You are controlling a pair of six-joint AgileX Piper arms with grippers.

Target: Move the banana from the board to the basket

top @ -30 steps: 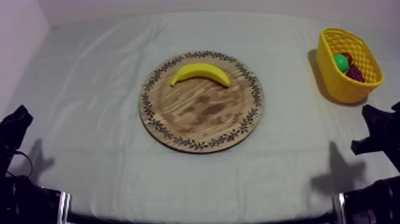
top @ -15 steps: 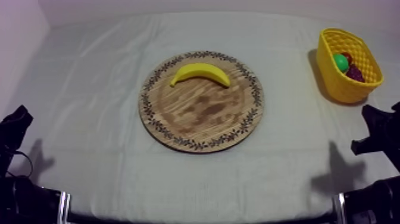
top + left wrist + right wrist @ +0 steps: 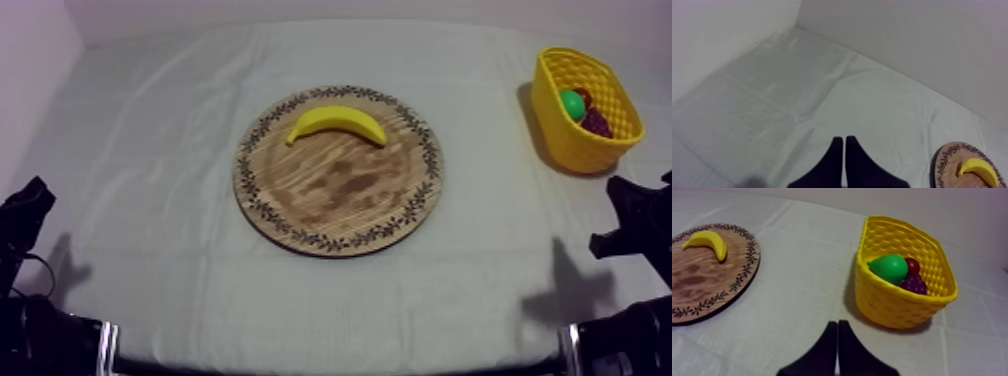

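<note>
Left wrist view crops the board under the banana.

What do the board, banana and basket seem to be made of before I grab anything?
Board: wood, matte, with visible grain and a dark printed or burnt rim pattern.
Banana: likely plastic, judging by its smooth, even yellow skin.
Basket: probably moulded plastic, with uniform yellow lattice walls.
</note>
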